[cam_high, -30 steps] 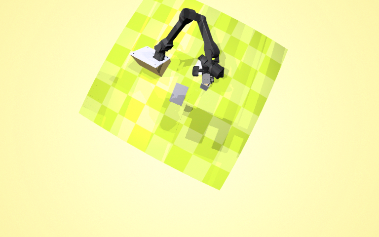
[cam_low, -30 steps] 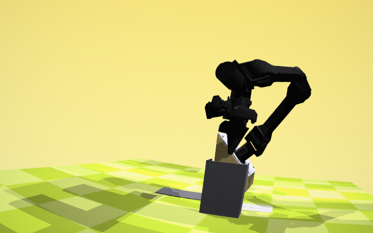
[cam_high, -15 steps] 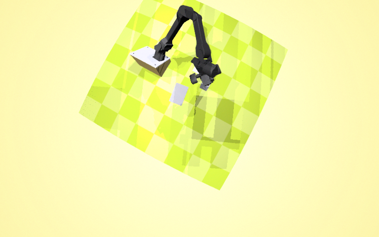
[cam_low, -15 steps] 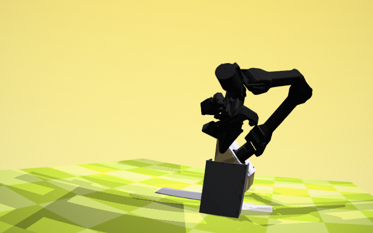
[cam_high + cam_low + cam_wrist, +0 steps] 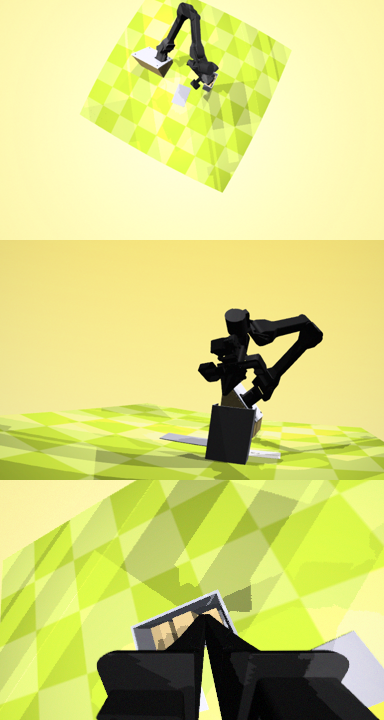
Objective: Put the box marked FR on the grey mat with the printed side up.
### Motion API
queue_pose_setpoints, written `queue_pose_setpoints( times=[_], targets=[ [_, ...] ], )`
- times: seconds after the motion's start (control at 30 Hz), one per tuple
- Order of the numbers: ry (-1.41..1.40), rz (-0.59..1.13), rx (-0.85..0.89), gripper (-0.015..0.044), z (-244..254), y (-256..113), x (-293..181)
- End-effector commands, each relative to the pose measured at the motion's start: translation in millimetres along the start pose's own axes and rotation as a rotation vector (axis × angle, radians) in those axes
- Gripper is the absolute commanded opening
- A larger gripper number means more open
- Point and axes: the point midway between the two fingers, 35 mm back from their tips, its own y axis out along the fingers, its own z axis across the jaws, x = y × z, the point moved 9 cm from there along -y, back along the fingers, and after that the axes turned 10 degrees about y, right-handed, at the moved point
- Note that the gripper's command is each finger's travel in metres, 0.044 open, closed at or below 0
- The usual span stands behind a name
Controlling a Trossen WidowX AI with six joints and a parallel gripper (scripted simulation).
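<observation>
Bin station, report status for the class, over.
Gripper shut, empty, above bin. Three boxes inside, none on grey mat. Gripper partly blocks wrist view; codes unreadable.

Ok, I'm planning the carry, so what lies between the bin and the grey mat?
In the top view, a black side block of the gripper overhangs checkered tabletop between bin and mat.

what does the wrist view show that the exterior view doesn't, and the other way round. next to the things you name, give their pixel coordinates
Only wrist: the tan cardboard-coloured box tops point(image 5: 183, 623) inside the bin.

Only exterior: the black jointed arm's bent elbow point(image 5: 310, 334).

Both: the open-topped, dark grey rectangular bin point(image 5: 230, 435) point(image 5: 175, 609), the flat pale grey rectangular mat point(image 5: 184, 439) point(image 5: 355, 667) and the black two-fingered end effector point(image 5: 225, 394) point(image 5: 204, 619).
</observation>
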Motion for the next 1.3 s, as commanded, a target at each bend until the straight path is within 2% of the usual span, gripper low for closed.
queue_pose_setpoints(
  times=[0.0, 0.37, 0.6, 1.03, 1.27],
  targets=[
    [-0.126, -0.038, 0.035, 0.0, -6.2, -3.2, -6.3],
    [-0.403, -0.138, 0.089, 0.0, -19.0, -11.3, -20.4],
    [-0.408, -0.14, 0.09, 0.0, -19.4, -10.9, -20.9],
    [-0.407, -0.14, 0.091, 0.0, -33.4, 26.9, -44.2],
    [-0.407, -0.14, 0.092, 0.0, -35.2, 31.9, -47.8]
  ],
)
